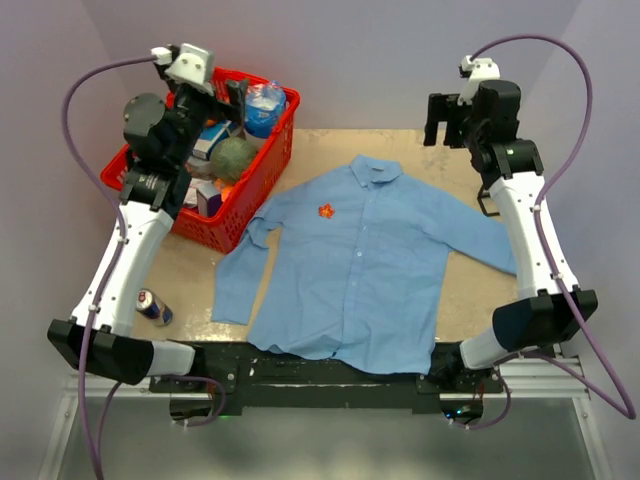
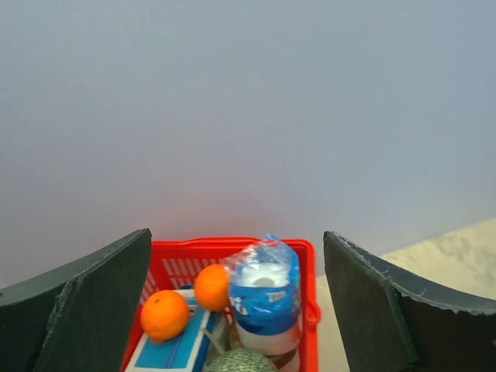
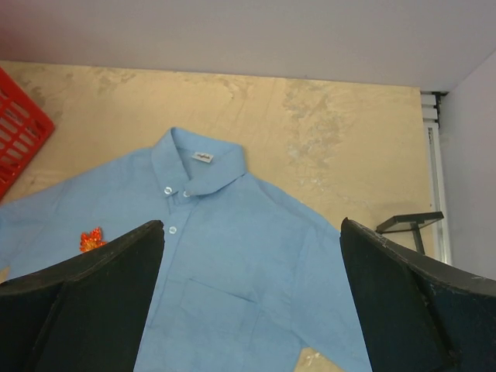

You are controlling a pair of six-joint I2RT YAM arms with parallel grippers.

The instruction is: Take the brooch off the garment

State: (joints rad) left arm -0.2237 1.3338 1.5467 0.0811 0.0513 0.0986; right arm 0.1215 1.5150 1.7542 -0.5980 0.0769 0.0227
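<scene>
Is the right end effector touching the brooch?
Apart. The top external view shows the right end effector near the table's far edge, well away from the brooch.

Closed in by pale lavender walls [image 1: 350,50] at nine, twelve and three o'clock; tan mottled tabletop [image 1: 190,270] under soft even light; grey metal frame [image 1: 545,383] at six o'clock.

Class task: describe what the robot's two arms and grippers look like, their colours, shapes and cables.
Left arm and right arm match: white links between bulky black joints, a purple cable looping off each. Each wrist carries a white camera block. Left gripper and right gripper are black, with broad, dark, wedge-shaped fingers.
</scene>
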